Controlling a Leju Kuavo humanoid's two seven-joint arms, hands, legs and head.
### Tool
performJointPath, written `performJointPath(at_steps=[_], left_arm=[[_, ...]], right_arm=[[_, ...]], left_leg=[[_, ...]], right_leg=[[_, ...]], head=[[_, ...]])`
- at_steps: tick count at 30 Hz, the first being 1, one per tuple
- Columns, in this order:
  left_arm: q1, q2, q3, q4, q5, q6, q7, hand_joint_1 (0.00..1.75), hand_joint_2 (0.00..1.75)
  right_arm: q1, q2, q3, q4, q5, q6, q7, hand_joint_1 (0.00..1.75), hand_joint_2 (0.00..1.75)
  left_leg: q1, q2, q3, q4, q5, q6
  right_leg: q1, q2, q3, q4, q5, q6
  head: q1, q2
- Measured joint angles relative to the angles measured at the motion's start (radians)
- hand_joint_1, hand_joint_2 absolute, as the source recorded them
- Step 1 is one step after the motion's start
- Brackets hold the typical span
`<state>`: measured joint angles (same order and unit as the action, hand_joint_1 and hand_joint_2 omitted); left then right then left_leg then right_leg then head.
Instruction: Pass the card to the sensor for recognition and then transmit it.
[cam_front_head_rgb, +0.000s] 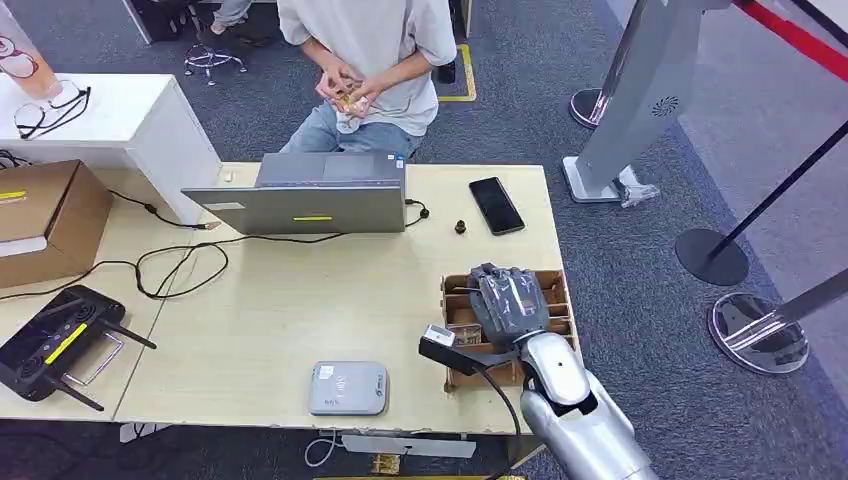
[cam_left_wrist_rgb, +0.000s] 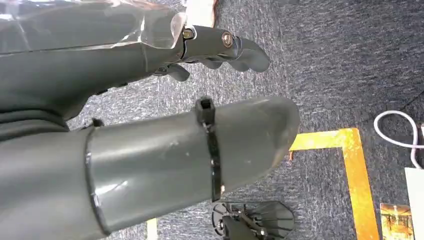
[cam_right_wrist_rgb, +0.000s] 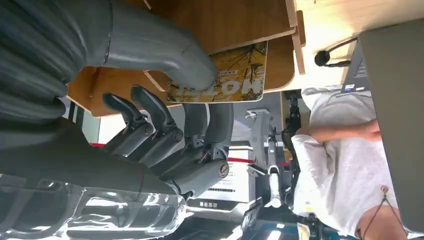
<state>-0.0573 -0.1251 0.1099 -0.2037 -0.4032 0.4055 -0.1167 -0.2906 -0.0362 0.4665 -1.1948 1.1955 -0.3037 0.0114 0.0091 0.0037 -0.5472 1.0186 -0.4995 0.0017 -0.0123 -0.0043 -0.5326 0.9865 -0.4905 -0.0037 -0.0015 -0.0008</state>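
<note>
Card (cam_right_wrist_rgb: 227, 80) is yellow, printed, sitting at the edge of the wooden tray (cam_front_head_rgb: 556, 290) at lower right of the head view; right wrist view has it centre-top, thumb pressed on its face. You're at the pickup step: right hand (cam_front_head_rgb: 508, 300) is over the tray, fingers curled beneath the card edge. It looks pinched between thumb and fingers, but the far side of the card is hidden, so treat the grip as probable, not confirmed.

Next move as I read it: lift clear of the tray dividers, then swing left to the grey sensor (cam_front_head_rgb: 347, 388) near the table's (cam_front_head_rgb: 290, 320) front edge, lower centre of the head view, well apart from the tray.

Left hand (cam_left_wrist_rgb: 220, 47) hangs over carpet, fingers loosely apart, holding nothing.

Person (cam_front_head_rgb: 370, 45) sits behind the laptop (cam_front_head_rgb: 300, 200), top centre, likely your handover target.
</note>
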Motion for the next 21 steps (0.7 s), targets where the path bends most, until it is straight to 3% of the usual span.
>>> performJointPath(at_steps=[21], left_arm=[[-0.001, 0.000, 0.000, 0.000, 0.004, 0.000, -0.010, 0.00, 0.00]], right_arm=[[0.012, 0.000, 0.000, -0.072, 0.027, -0.012, -0.010, 1.75, 1.75]], left_leg=[[0.000, 0.000, 0.000, 0.000, 0.000, 0.000]], right_leg=[[0.000, 0.000, 0.000, 0.000, 0.000, 0.000]], head=[[0.000, 0.000]])
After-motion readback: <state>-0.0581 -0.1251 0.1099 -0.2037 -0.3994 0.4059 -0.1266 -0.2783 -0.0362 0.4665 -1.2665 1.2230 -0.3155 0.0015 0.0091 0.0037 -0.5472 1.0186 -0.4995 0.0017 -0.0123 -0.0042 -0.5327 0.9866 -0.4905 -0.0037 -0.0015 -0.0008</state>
